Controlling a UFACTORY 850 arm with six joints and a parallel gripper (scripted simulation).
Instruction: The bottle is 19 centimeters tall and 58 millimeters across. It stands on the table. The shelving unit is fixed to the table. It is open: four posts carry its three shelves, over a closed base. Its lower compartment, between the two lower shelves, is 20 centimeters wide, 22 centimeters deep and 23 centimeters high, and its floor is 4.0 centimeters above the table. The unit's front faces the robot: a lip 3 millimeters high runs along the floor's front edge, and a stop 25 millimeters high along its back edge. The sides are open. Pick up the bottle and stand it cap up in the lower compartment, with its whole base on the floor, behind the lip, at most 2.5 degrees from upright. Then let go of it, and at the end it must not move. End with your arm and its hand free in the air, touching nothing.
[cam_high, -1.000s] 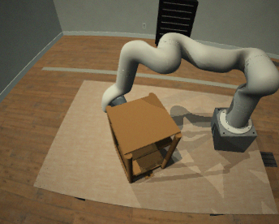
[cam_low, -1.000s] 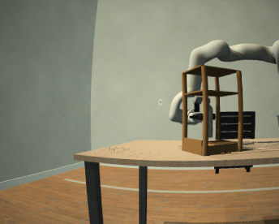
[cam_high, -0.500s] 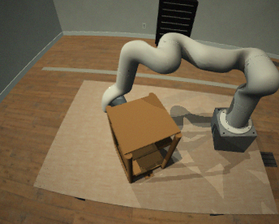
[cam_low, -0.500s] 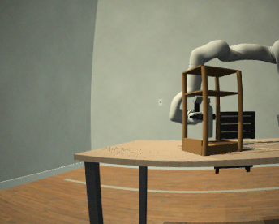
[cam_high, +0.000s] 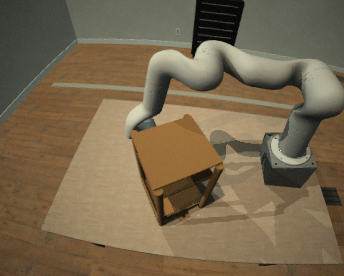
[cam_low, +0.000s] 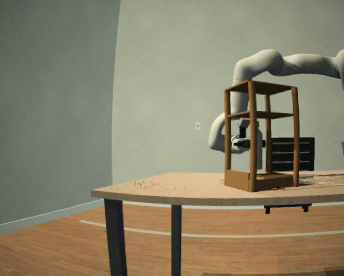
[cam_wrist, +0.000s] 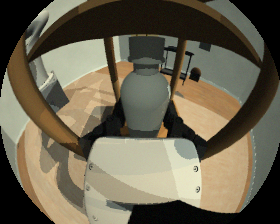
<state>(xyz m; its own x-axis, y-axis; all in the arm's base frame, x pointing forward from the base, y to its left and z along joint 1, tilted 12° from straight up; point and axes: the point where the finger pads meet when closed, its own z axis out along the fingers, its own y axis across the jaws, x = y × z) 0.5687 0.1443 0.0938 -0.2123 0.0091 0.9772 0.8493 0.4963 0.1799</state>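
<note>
Grey room, wood worktop (cam_low: 165, 187): pincer (cam_wrist: 145, 123) was clamped on bottle (cam_wrist: 145, 100), upright, carried inside shelf unit (cam_low: 253, 140) at lower-compartment level, clear of the worktop.

The tool (cam_low: 248, 143) grips the pale bottle (cam_low: 255, 145) inside the wooden shelving unit (cam_low: 252, 135) (lower compartment), held above its floor.

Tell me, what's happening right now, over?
Gripper shut on bottle. Bottle upright, at shelving unit side opening. Posts close either side.
</note>
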